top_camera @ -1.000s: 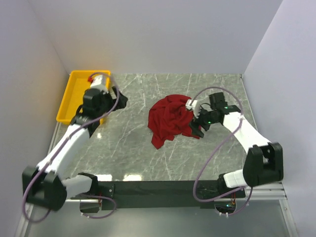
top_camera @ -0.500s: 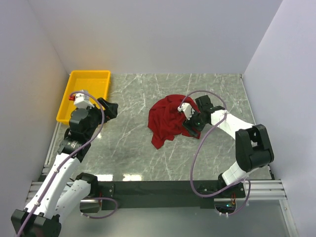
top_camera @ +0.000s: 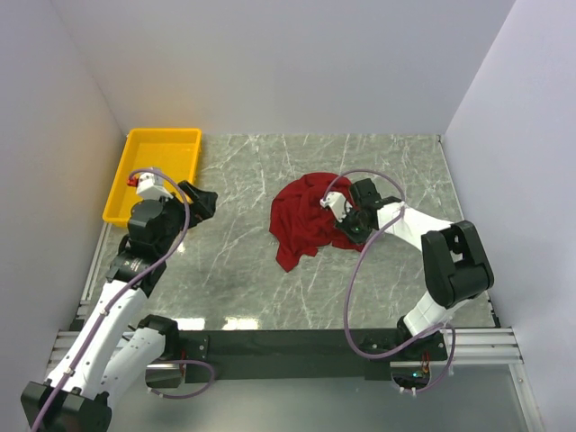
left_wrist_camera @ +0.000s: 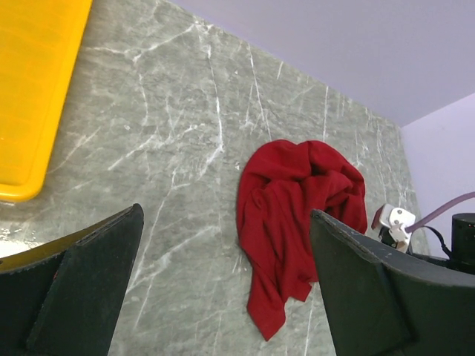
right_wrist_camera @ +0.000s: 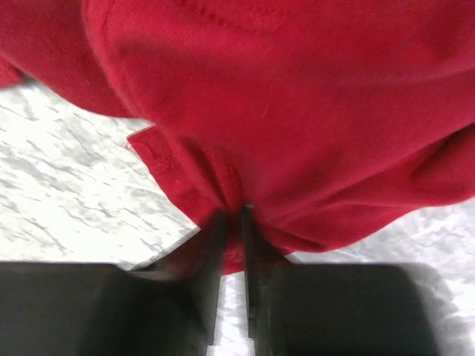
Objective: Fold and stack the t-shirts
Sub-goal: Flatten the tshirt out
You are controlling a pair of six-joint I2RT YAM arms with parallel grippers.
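One dark red t-shirt [top_camera: 308, 219] lies crumpled in a heap on the marble table, right of centre; it also shows in the left wrist view [left_wrist_camera: 291, 215] and fills the right wrist view [right_wrist_camera: 297, 111]. My right gripper [top_camera: 346, 225] sits at the heap's right edge, shut on a pinched fold of the t-shirt [right_wrist_camera: 234, 215]. Well to the left, above bare marble, my left gripper [top_camera: 203, 200] stands open and holds nothing, its dark fingers [left_wrist_camera: 82, 289] wide apart.
A yellow tray [top_camera: 135, 175] sits at the table's back left corner, just behind the left arm. White walls close in the table on the left, back and right. Bare marble [top_camera: 234, 270] lies between the left gripper and the shirt.
The left arm pulled back toward its base and opened fully. The right gripper moved in on the shirt's right edge and closed on the cloth.
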